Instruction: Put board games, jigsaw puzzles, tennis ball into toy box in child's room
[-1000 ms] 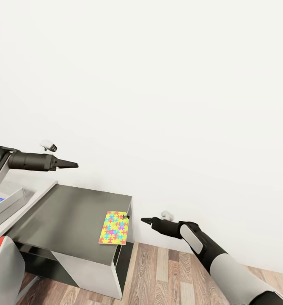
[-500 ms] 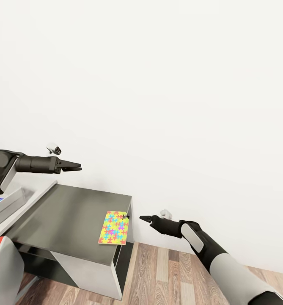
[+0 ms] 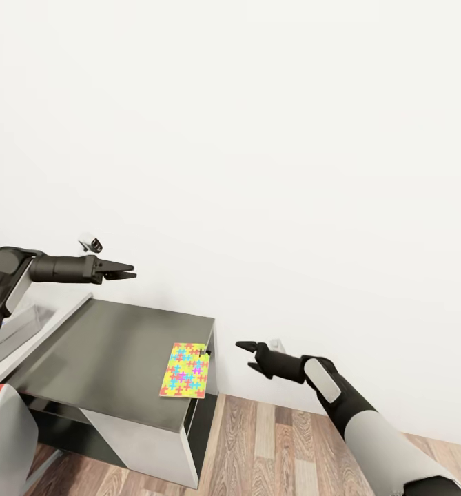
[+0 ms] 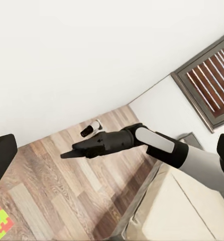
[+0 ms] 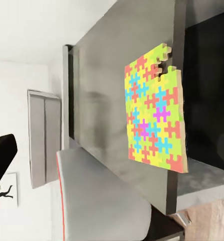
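Here the jigsaw puzzle (image 3: pixel 185 370) overhangs the dark desk (image 3: pixel 113 351); both tools' jaws open.

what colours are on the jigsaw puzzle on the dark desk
Yellow-green base with red, orange, blue and purple interlocking pieces on the jigsaw puzzle; clearest in the right wrist view.

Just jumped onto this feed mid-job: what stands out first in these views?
The bright multicoloured jigsaw puzzle grabs the eye, lying flat at the right front corner of the dark grey desk, one edge near the rim. Both arms hang in the air with nothing held: the left gripper above the desk's far left, the right gripper out beyond the desk's right side, over the wood floor.
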Available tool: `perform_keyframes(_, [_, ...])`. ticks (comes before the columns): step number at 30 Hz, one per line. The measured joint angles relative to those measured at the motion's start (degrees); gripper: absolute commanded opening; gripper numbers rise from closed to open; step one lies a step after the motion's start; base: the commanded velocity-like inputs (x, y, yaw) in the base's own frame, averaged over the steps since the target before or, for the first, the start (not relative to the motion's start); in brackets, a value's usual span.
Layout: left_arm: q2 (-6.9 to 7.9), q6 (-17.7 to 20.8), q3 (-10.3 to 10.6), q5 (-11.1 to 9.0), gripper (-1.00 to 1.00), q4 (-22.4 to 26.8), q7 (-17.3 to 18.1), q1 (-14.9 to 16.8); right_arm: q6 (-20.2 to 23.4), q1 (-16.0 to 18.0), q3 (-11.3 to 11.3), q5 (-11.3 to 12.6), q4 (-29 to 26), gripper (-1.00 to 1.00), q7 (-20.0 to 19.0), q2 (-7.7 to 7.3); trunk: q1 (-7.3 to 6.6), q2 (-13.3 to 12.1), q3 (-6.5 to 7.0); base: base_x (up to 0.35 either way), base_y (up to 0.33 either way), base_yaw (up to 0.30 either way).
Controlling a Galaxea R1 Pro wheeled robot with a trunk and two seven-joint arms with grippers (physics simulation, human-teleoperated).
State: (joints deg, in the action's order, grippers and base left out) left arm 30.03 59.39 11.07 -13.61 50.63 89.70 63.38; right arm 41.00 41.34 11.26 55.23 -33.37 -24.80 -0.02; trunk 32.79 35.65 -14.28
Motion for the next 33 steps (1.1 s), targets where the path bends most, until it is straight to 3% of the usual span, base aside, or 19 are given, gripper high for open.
perform_keyframes(4, [-1.28,0.0,-0.1,-0.2,1.00,-0.6,0.0,0.0,-0.1,0.0,-1.0,0.1,3.6,1.00,0.0,0.02,0.88,1.6,-0.72,0.000,0.000,0.000])
perform_keyframes(8, [-3.12,0.0,-0.5,-0.2,1.00,-1.0,0.0,0.0,0.1,0.0,-2.8,0.4,7.3,1.00,0.0,0.03,0.89,1.6,-0.73,0.000,0.000,0.000])
perform_keyframes(12, [-3.92,0.0,-0.7,-0.2,1.00,-1.2,0.0,0.0,0.1,0.1,-3.6,0.4,8.4,1.00,0.0,0.22,1.10,2.0,-0.90,0.000,0.000,0.000])
perform_keyframes(19, [-4.17,0.0,-1.5,-0.3,1.00,-2.7,0.0,0.0,-0.3,0.0,-3.8,0.0,8.8,1.00,-0.1,1.19,2.64,4.8,-2.16,0.000,0.000,0.000])
perform_keyframes(24, [-4.14,0.0,-2.3,-0.3,1.00,-3.0,0.0,0.0,-1.8,0.0,-3.7,-0.4,8.7,1.00,-0.1,2.21,2.64,4.8,-2.17,0.000,0.000,0.000])
perform_keyframes(33, [-4.06,0.0,-2.7,-0.3,1.00,-3.1,0.0,0.0,-4.9,0.0,-3.3,-0.7,8.6,1.00,-0.1,2.49,3.08,5.6,-2.52,0.000,0.000,0.000])
